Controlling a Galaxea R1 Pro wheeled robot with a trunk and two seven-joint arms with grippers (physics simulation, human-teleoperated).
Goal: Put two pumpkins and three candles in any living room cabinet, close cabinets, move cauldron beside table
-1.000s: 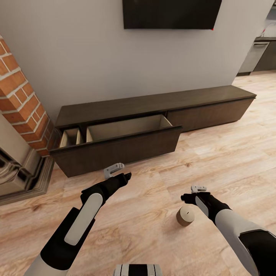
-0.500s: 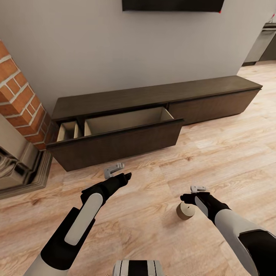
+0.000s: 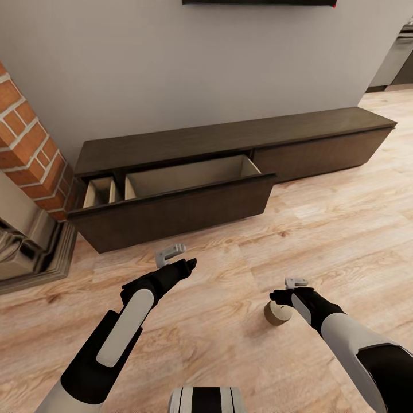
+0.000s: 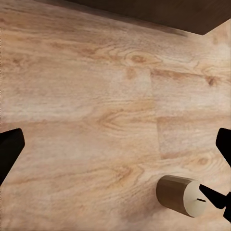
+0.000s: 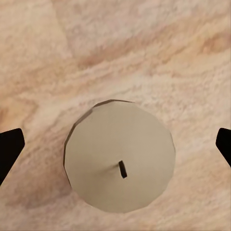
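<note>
A beige candle [image 3: 276,313] stands upright on the wood floor, and its flat round top [image 5: 120,163] with a short wick lies right under my right gripper [image 3: 287,297]. That gripper [image 5: 117,150] is open, its dark fingertips [image 5: 9,149] spread wide on either side of the candle, not touching it. My left gripper [image 3: 175,259] hovers open over bare floor, with the candle [image 4: 180,195] off to its side. The dark-brown cabinet [image 3: 321,135] runs along the wall, and its left drawer [image 3: 189,178] is pulled out showing a tan inside. No pumpkin, cauldron or table is in view.
A brick chimney [image 3: 23,132] and a carved stone fireplace base [image 3: 28,252] stand at the left, close to the drawer's end. A screen's lower edge [image 3: 258,2] hangs on the grey wall. A kitchen appliance [image 3: 396,63] shows at the far right.
The whole view has shifted, so cabinet and candle sit higher in the picture. The candle now lies closer under my right gripper. Both arms keep their pose.
</note>
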